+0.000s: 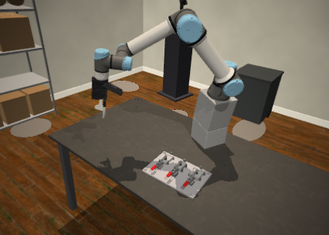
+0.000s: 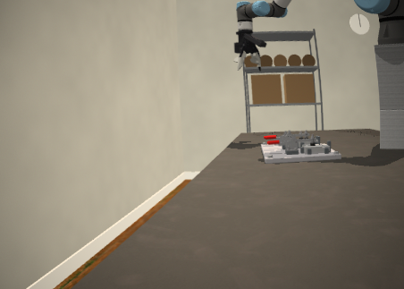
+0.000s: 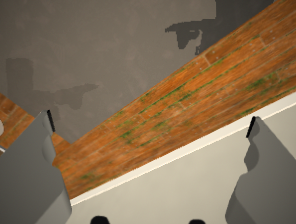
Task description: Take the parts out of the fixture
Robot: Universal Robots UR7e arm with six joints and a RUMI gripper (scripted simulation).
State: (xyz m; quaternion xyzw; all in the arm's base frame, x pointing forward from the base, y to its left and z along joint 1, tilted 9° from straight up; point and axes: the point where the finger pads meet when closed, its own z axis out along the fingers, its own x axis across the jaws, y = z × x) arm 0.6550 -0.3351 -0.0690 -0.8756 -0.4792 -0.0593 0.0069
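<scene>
The fixture (image 1: pixel 154 174) (image 2: pixel 273 157) is a white plate on the dark table (image 1: pixel 262 191) (image 2: pixel 250 226), near its front edge. Three grey toggle clamps with red handles (image 1: pixel 153 166) (image 1: pixel 169 174) (image 1: pixel 185 184) stand on it; in the exterior view the red handles (image 2: pixel 270 137) point left. Grey parts (image 2: pixel 313 148) sit under the clamps; I cannot tell them apart. My gripper (image 1: pixel 104 110) (image 2: pixel 248 62) (image 3: pixel 150 114) is open and empty, pointing down, high above the table's far left edge, well away from the fixture. In the wrist view only table edge, floor and wall show between the fingers.
The arm stands on a grey block pedestal (image 1: pixel 212 122) (image 2: pixel 391 106) on the table behind the fixture. A metal shelf with cardboard boxes (image 1: pixel 14 31) (image 2: pixel 281 88) stands by the wall. A black column (image 1: pixel 177 68) and a dark bin (image 1: pixel 260 91) stand behind the table.
</scene>
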